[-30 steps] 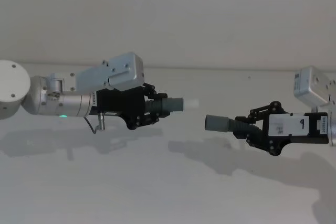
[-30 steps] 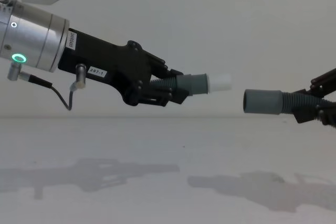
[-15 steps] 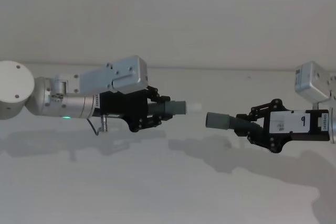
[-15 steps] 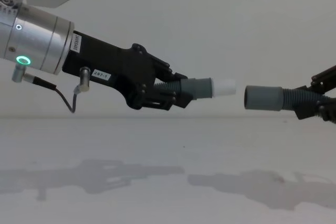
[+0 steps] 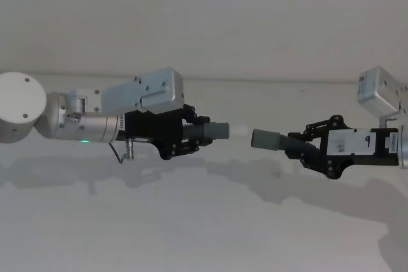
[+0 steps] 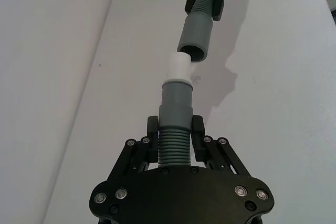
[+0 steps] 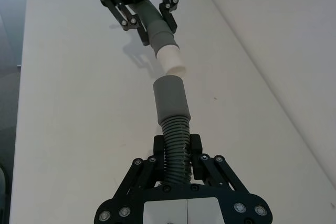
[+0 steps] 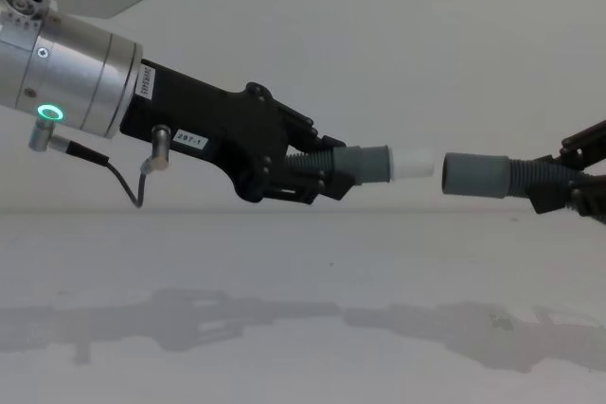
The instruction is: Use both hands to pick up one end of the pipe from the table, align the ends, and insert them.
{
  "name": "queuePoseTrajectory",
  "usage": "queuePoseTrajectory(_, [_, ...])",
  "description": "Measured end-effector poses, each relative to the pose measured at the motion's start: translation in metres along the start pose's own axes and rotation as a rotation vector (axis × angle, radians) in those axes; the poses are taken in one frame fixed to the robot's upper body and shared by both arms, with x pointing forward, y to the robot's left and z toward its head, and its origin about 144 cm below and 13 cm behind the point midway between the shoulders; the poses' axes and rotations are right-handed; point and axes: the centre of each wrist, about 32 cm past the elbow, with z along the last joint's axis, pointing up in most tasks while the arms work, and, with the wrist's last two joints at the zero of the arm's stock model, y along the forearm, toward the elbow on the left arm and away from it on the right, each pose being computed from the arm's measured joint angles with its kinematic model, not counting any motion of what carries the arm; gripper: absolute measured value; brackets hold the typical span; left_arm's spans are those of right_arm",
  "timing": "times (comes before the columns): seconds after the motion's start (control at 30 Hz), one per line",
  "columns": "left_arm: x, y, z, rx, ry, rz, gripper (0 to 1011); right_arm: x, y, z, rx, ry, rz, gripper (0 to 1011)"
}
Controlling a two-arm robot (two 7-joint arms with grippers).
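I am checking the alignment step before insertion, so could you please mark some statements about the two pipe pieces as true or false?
1. The left tool holds the pipe piece with the white tip. True.
2. The white tip is already fully inside the grey cuff. False: in the chest view a small gap separates them.
3. Both pipe pieces lie on the table. False: both are held in the air above it.
4. The right tool grips its piece by the ribbed part. True.
5. The right tool is open. False: it is shut on its piece.
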Motion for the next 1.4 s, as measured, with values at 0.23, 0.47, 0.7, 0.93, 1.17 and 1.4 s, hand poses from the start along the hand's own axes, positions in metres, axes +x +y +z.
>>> queuePoseTrajectory(0.23, [-0.0007,-0.0008,0.0,0.003,-0.001,-0.002,357,0.0016,0.0025,-0.0019,0.003,0.014,-0.006,283])
queuePoseTrajectory(0.47, [-0.0014,-0.0017,-0.0004,0.004,0.002,-0.004,357,0.0021,0.0044,-0.0023,0.01,0.028,-0.01,283])
queuePoseTrajectory(0.7, [-0.0019,-0.0031,-0.0013,0.002,0.007,-0.006,357,0.0016,0.0044,-0.0018,0.015,0.04,-0.016,283])
queuePoseTrajectory(0.93, [-0.0026,-0.0052,-0.0023,-0.001,0.011,-0.008,357,0.0004,0.0036,-0.0001,0.02,0.045,-0.016,283])
queuePoseTrajectory(1.17, [-0.0035,-0.0069,-0.0024,-0.007,0.016,-0.009,357,-0.0004,0.0037,0.0007,0.024,0.043,-0.012,283])
queuePoseTrajectory(1.4, [-0.0059,-0.0081,-0.0014,-0.014,0.018,-0.015,357,-0.0011,0.0051,0.0019,0.028,0.032,-0.001,283])
